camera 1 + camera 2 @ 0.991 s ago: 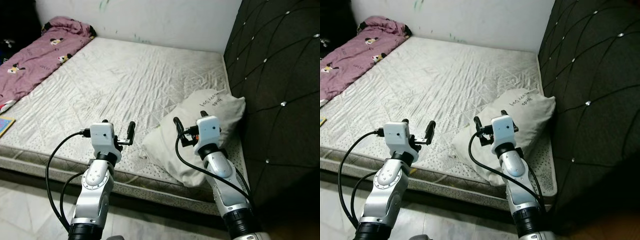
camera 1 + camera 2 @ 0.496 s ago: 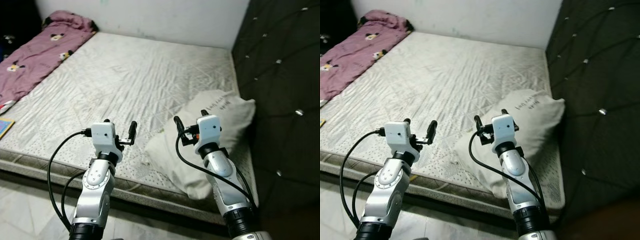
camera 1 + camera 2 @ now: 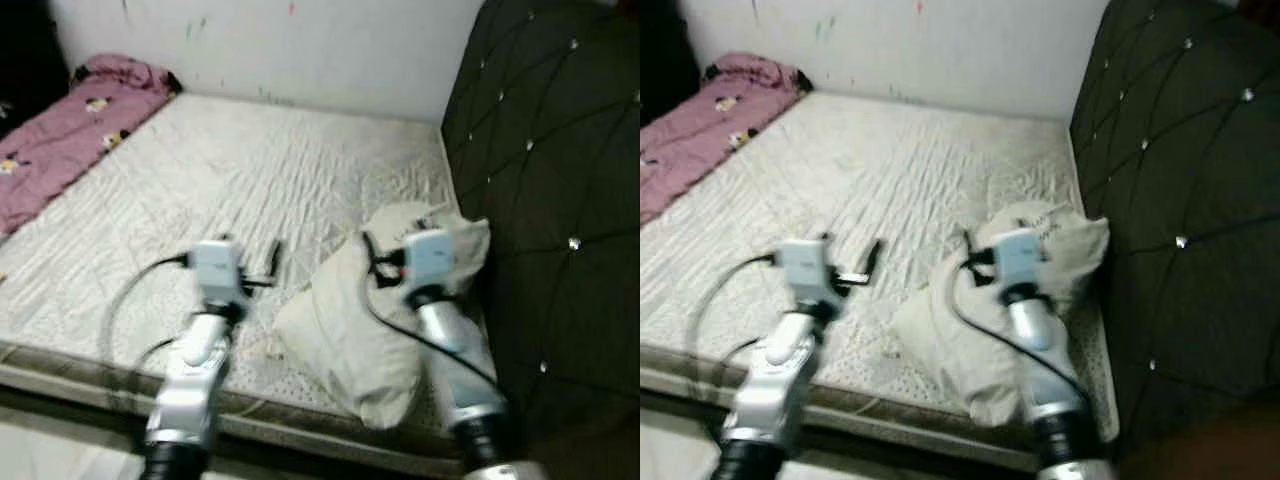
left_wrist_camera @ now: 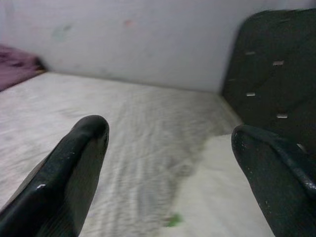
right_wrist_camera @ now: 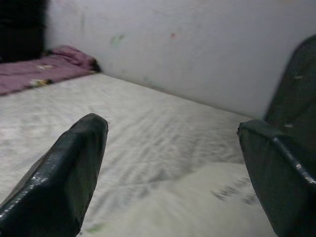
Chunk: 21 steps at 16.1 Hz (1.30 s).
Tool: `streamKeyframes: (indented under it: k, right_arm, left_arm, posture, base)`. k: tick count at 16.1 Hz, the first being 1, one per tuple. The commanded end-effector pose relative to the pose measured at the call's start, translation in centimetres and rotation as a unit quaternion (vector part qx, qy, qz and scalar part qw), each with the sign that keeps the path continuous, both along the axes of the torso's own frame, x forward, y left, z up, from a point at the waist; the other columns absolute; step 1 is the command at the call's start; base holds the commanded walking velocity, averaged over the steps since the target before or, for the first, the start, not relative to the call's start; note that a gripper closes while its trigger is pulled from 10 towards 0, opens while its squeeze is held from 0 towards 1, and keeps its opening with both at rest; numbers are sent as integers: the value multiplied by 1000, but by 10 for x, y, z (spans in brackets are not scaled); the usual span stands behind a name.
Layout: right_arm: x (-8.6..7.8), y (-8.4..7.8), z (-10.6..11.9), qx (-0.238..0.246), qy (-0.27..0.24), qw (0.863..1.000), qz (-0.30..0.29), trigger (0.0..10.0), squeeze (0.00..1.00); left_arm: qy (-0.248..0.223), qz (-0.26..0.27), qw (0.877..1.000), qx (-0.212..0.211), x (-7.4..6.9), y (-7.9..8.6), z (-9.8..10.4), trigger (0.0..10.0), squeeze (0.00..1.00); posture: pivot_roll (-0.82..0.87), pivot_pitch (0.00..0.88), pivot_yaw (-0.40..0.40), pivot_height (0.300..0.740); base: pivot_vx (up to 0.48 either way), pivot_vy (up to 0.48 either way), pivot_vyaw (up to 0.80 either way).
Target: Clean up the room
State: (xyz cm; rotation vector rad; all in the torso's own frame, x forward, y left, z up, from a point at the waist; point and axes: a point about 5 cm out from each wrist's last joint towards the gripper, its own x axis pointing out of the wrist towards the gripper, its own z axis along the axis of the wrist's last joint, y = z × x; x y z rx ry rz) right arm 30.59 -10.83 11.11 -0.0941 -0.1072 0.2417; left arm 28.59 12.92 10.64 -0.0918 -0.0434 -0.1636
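- Since 0.5 s ago the head views have shifted and blurred, so the camera has moved; the pillow's fold now looks bunched higher against the right arm, though the blur leaves this uncertain.
- Mattress: bare, quilted, off-white, lying along a pale marked wall.
- Headboard: dark, tufted with shiny buttons, standing along the mattress's right side.
- Blanket: purple with a cartoon print, spread along the mattress's far left edge up to the wall.
- Pillow: white, crumpled, with dark lettering near its top, resting on the near right part of the mattress just beside the headboard.
- Right gripper: raised over the pillow, its 2 fingers spread wide with nothing between them; its arm crosses the pillow in the head views.
- Left gripper: raised above the near edge of the mattress, just left of the pillow; its 2 fingers are also wide apart and hold nothing.
- Floor: a pale strip shows below the mattress's near edge.
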Motion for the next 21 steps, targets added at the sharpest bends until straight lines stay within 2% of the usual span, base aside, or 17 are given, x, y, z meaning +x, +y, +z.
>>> streamKeyframes:
  k: [1,3,5,7,9,11,13,14,18,21]
  right_arm:
    - [2,-3,3,-3,-5,1000,-1,10000,0]
    - [2,-4,3,-2,-4,1000,-3,10000,0]
    - [-1,-7,-1,-1,4,1000,-11,10000,0]
    - [-2,-15,-3,7,7,1000,-30,10000,0]
    - [-3,-22,-2,7,0,999,-47,10000,0]
    - [-3,-26,-2,6,0,998,-58,10000,0]
    - [-6,-32,-3,6,1,997,-72,10000,0]
    - [-9,-33,-7,6,6,997,-77,10000,0]
    - [-10,-32,-13,18,17,996,-89,10000,0]
    - [-5,-26,-3,17,4,998,-63,10000,0]
  left_arm:
    - [4,3,1000,-1,0,-2,0,10000,0]
    - [5,6,1000,0,0,-2,-1,10000,0]
    - [7,40,999,12,-1,7,-3,10000,0]
    - [11,66,998,20,-4,19,-6,10000,0]
    - [16,58,998,32,-5,18,-9,10000,0]
    - [20,65,996,55,-2,14,-12,10000,0]
    - [35,25,999,20,-1,4,-16,10000,0]
    - [39,20,999,24,-3,6,-19,10000,0]
    - [46,28,998,24,-8,15,-23,10000,0]
    - [38,28,999,13,-2,15,-19,10000,0]
  posture:
    - [7,0,-25,740]
    - [9,0,-23,740]
    - [9,0,-17,740]
    - [-5,0,8,740]
    - [-24,0,30,740]
    - [-42,0,43,740]
    - [-57,0,53,740]
    - [-53,0,59,740]
    - [-39,0,74,740]
    - [-42,0,34,740]
  base:
    - [0,0,0]
    - [0,0,0]
    - [0,0,0]
    - [0,0,-800]
    - [0,0,-759]
    - [0,0,0]
    - [0,0,0]
    - [0,0,0]
    - [0,0,-800]
    - [0,0,-533]
